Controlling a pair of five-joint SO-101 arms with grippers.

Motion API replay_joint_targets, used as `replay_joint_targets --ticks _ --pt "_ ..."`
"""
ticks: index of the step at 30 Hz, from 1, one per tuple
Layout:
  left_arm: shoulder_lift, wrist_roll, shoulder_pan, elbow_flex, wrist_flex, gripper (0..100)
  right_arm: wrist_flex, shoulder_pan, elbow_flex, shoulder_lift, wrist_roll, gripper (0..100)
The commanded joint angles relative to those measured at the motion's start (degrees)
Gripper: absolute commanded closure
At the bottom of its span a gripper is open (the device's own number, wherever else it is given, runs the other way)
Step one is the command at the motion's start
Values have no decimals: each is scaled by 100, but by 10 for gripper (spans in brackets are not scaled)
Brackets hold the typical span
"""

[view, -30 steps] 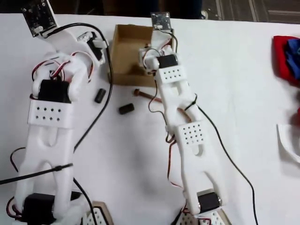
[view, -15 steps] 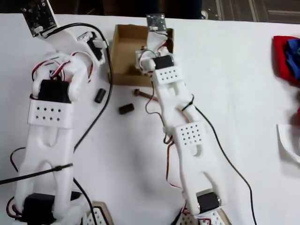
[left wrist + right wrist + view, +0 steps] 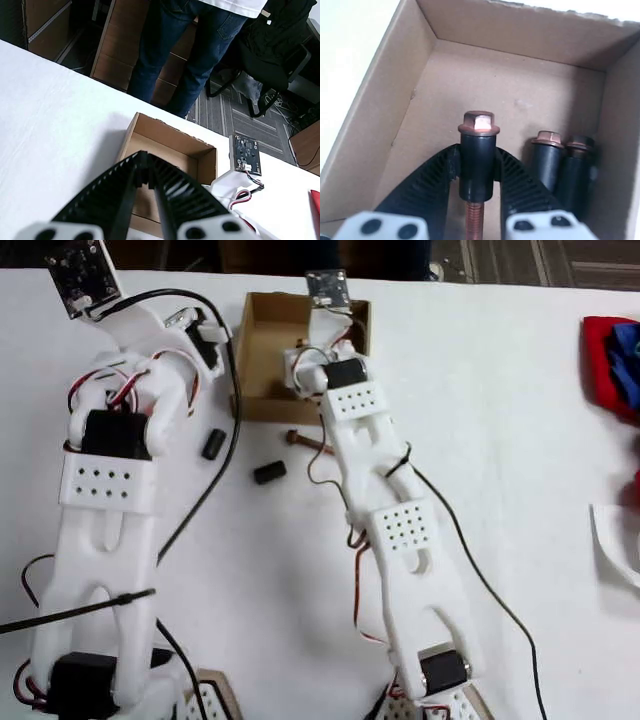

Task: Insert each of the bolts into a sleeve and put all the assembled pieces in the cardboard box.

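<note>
Now right fingers [image 3: 449, 169] grasping sleeved bolt [image 3: 477, 160] over cardboard box [image 3: 375, 125], two assembled pieces [image 3: 548, 161] just beside, left fingers [image 3: 136, 176] clenched.

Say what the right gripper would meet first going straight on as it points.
Most likely the floor of the cardboard box: the right gripper, shut on a sleeved bolt, points into it, bolt head up. Two finished pieces stand off to one side. Depth is unclear.
</note>
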Motion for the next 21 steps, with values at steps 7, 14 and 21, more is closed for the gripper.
replay_joint_targets --ticks 7,14,21 --pt "-211 -35 9 -22 -132 974 -40 101 -53 -101 -167 978" --pt "-211 -35 9 -22 -132 974 -40 127 -35 -40 -167 978" --pt "-211 -35 9 -22 -132 974 -145 224 -105 259 -158 978"
